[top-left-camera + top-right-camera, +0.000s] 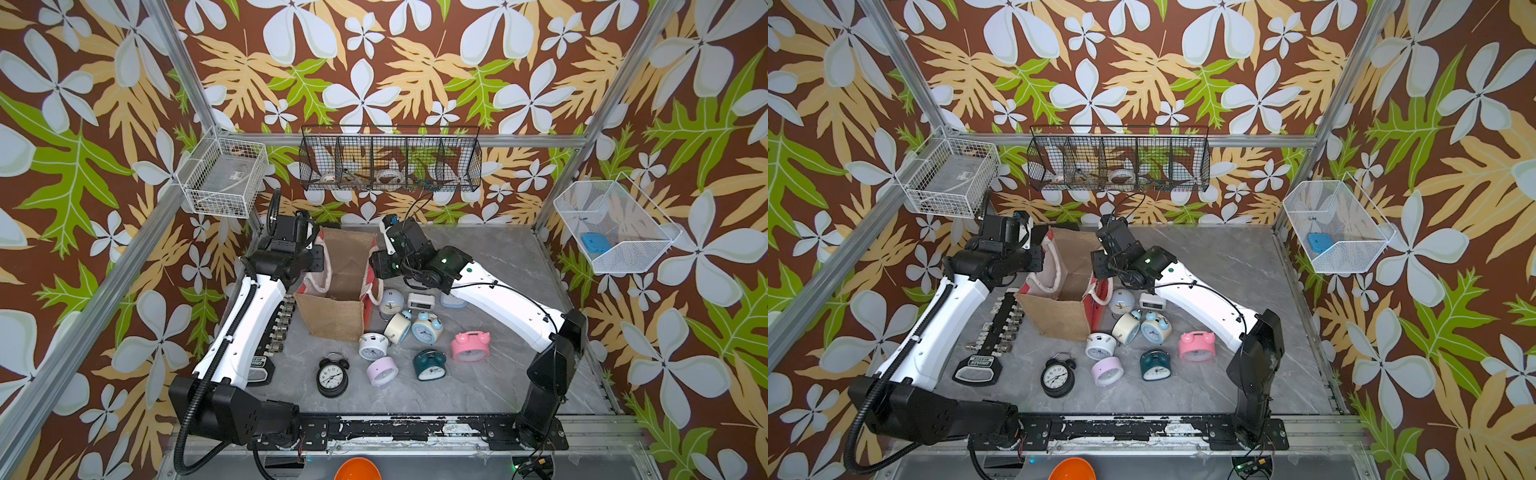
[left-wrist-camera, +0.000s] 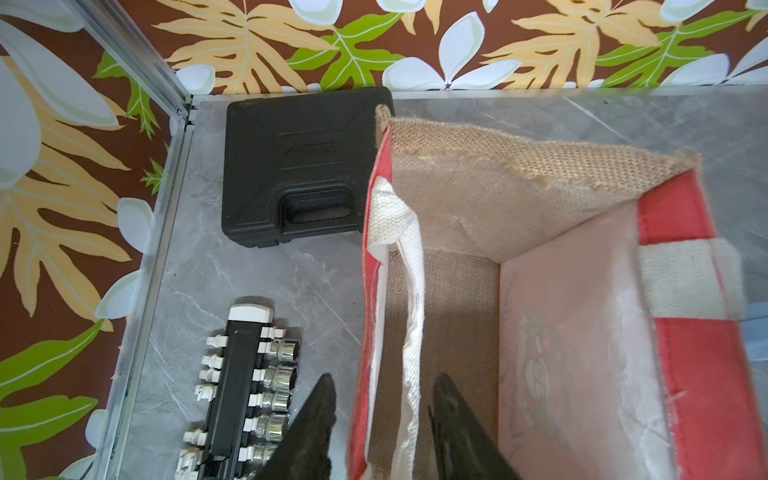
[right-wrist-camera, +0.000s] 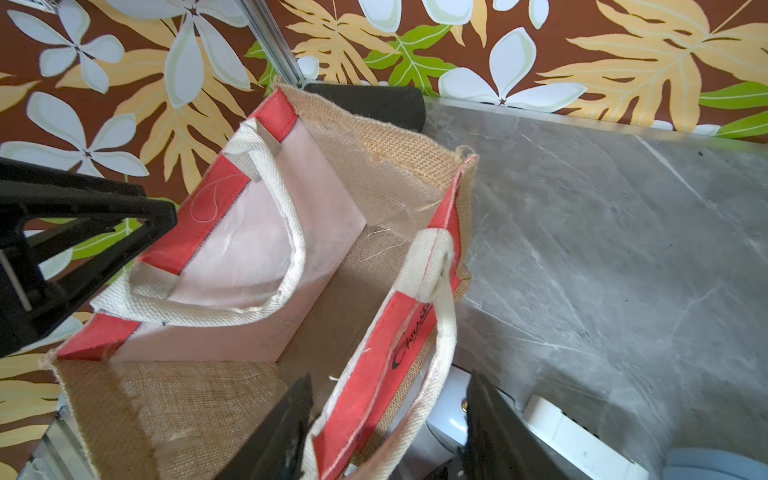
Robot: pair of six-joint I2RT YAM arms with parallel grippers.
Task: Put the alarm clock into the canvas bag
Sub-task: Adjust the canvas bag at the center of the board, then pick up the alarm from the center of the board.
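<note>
A grey marble-patterned table (image 1: 498, 257) carries everything. Two white-and-black arms reach from its near edge towards the far left part, one on each side of the boxy canvas bag (image 1: 332, 318). The bag stands upright and open, with red printed panels on its left and right, tan burlap sides, pale lining and thick white rope handles. Only its burlap floor shows inside.

The left gripper (image 2: 384, 378) hangs over the bag's left panel. Its black fingers (image 2: 316, 415) stand apart, one outside the bag and one inside. The red panel and its drooping handle lie in the gap, not pinched. The right gripper (image 3: 389, 378) straddles the right panel the same way, its fingers (image 3: 498, 428) wider apart and clamping nothing.

Behind the bag, in the far left corner, lies a flat black plastic case (image 2: 299, 166). Just left of the bag lies a black rail of chrome sockets (image 1: 1000, 328).

The alarm clocks (image 1: 1125, 328) all sit on the table outside the bag, to its right and front:
- a black twin-bell clock (image 1: 332, 377), apart at the front
- a pink telephone-shaped clock (image 1: 470, 346)
- a dark teal twin-bell clock (image 1: 429, 365)
- a light blue twin-bell clock (image 1: 424, 327), touching a tilted cream round clock (image 1: 397, 327)
- a pale blue domed clock (image 1: 390, 302), just beside the bag
- a white round clock (image 1: 372, 346)
- a lilac round clock (image 1: 382, 371)
- a small white rectangular clock (image 1: 420, 301)
- a pale blue clock (image 1: 453, 300), partly hidden under the right arm
</note>
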